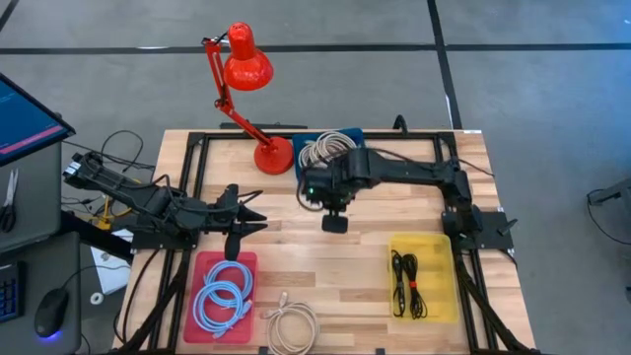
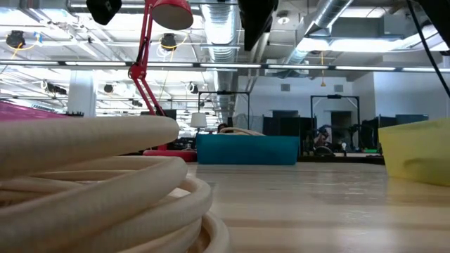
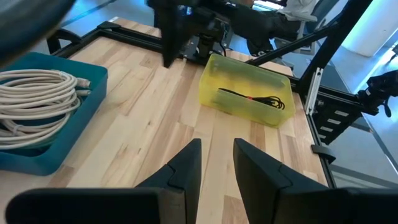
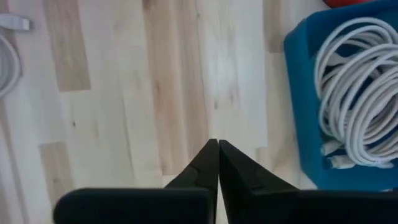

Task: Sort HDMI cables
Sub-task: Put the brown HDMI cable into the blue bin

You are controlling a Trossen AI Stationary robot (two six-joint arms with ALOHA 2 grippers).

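Observation:
A loose beige-white coil (image 1: 291,326) lies flat on the wood by the near edge and fills the low view's foreground (image 2: 91,183). More beige-white coils (image 1: 326,148) (image 4: 354,112) sit in the blue tray (image 1: 353,135). Two light-blue coils (image 1: 223,296) lie in the pink tray (image 1: 204,264). Black bundles (image 1: 406,281) (image 3: 255,99) rest in the yellow tray (image 1: 439,251). My right gripper (image 1: 335,223) (image 4: 218,143) hangs shut and empty over bare wood just near of the blue tray. My left gripper (image 1: 248,223) (image 3: 217,149) is open and empty above the pink tray's far edge.
A red desk lamp (image 1: 246,74) stands on the table's far side, left of the blue tray. Black frame rails (image 1: 197,158) run along the table's edges. Bare wood (image 1: 325,266) lies between the pink and yellow trays. A monitor, keyboard and mouse sit off the left edge.

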